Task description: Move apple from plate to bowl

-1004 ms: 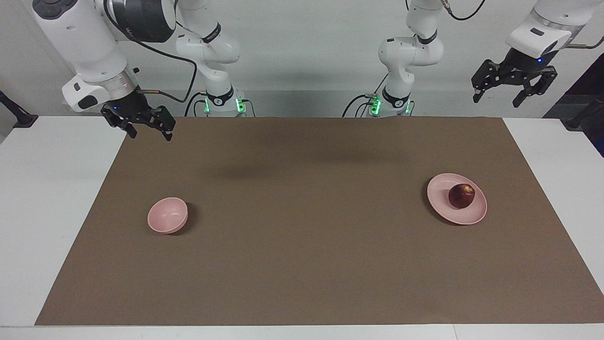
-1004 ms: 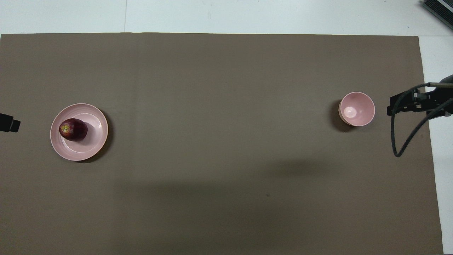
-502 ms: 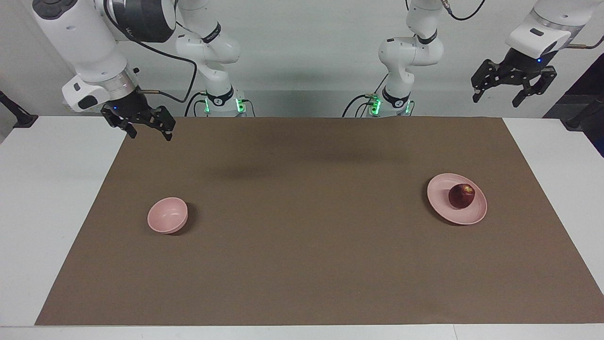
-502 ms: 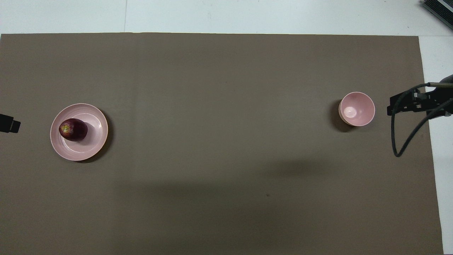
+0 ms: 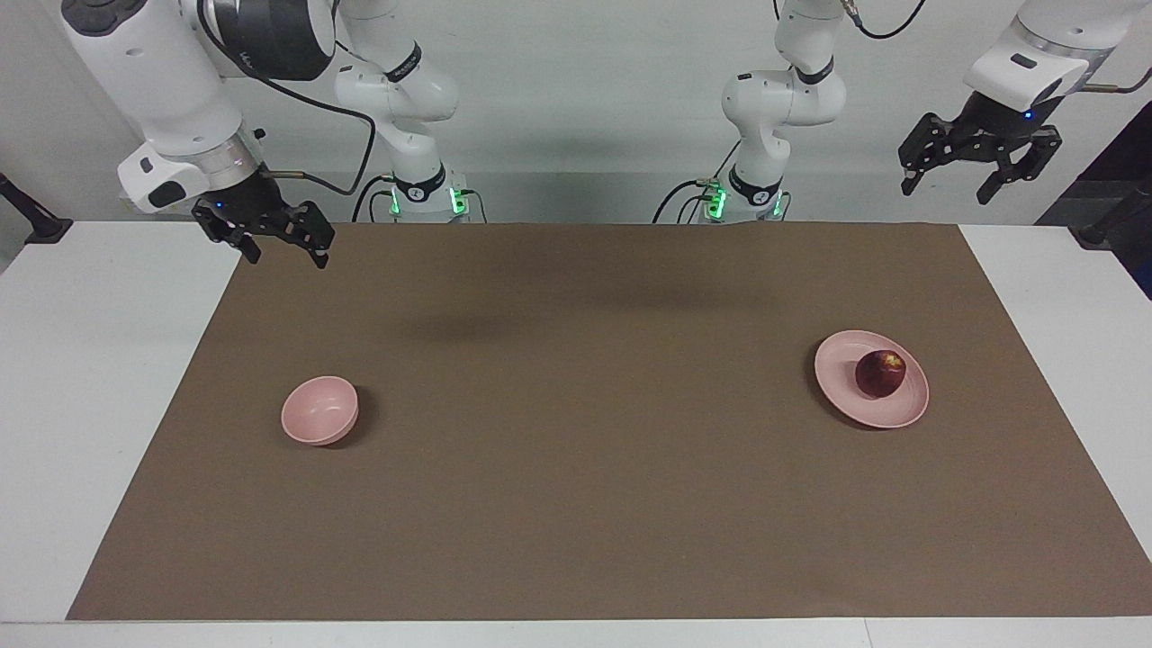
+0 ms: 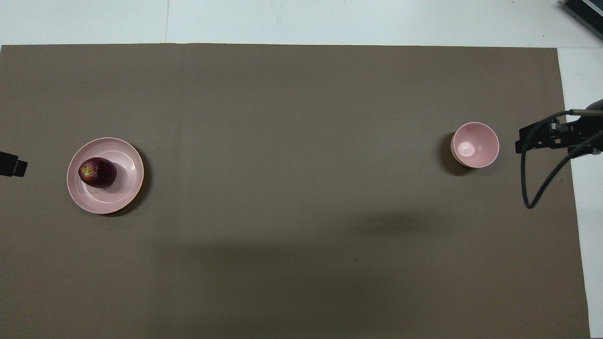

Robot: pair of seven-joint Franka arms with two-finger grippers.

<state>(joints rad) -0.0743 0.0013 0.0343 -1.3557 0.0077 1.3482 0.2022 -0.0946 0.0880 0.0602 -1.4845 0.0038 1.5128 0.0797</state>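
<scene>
The dark red apple (image 5: 880, 373) lies on the flat pink plate (image 5: 850, 355) toward the left arm's end of the table; both also show in the overhead view, apple (image 6: 97, 172) on plate (image 6: 125, 186). The small deep pink bowl (image 5: 319, 410) stands empty toward the right arm's end, also in the overhead view (image 6: 480, 141). My left gripper (image 5: 945, 189) is open and empty, raised high off the table's end by the plate. My right gripper (image 5: 287, 261) is open and empty, raised over the mat's edge, apart from the bowl.
A brown mat (image 5: 576, 450) covers most of the white table (image 5: 81, 378). The arm bases (image 5: 418, 193) stand at the table's robot-side edge. A black cable (image 6: 532, 188) hangs from the right arm beside the bowl.
The left gripper has not moved. The apple, plate, bowl and right gripper have not moved.
</scene>
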